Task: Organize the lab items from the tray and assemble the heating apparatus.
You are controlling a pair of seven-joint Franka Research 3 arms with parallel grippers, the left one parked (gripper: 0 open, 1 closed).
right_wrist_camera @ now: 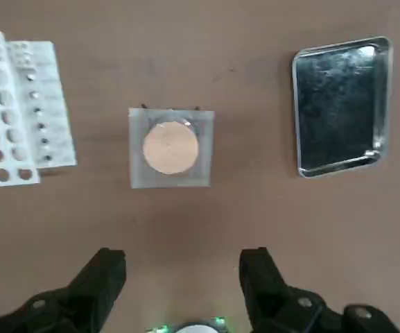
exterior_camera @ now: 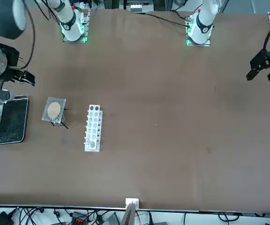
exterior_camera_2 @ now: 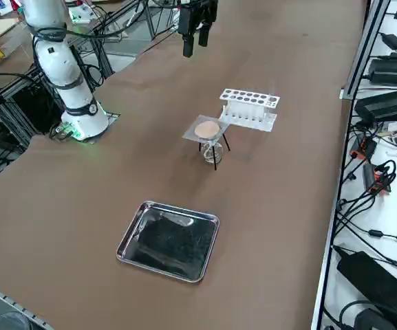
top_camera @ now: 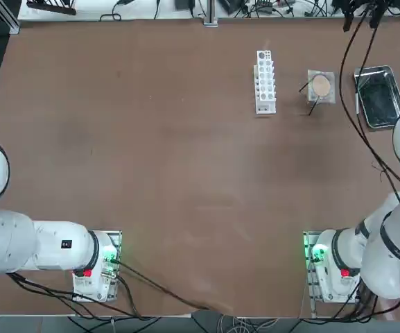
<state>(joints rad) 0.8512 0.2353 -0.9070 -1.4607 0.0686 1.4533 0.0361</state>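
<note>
On a brown surface (exterior_camera_2: pixel 102 199), the shiny metal tray (exterior_camera_2: pixel 169 240) is lying nearest the right-side camera, its rim raised and its dark bed reflecting the room, with nothing resting in it. Just beyond it, the heating apparatus is standing assembled: a square grey mesh pad (exterior_camera_2: pixel 206 130) with a round tan centre is sitting level on top of a thin black wire tripod (exterior_camera_2: pixel 216 157), and a small clear glass burner bottle (exterior_camera_2: pixel 211 152) is showing between the tripod's legs, under the mesh. Farther along the same line, a white many-holed tube rack (exterior_camera_2: pixel 249 108) is standing beside the apparatus, near it but not touching. Seen from overhead, the three are forming a row near the far right of the surface, the mesh between the rack and the tray.

The right gripper (right_wrist_camera: pixel 182 267) is hanging in the air above the surface, pointing down, on the robot's side of the apparatus and clear of it. Its two black fingers (right_wrist_camera: pixel 102 277) are spread wide apart and are gripping nothing; bare brown surface is showing between them in the wrist view. From the front camera the gripper (exterior_camera: pixel 1 91) is appearing at the picture's left edge, at the tray's far end.
</note>
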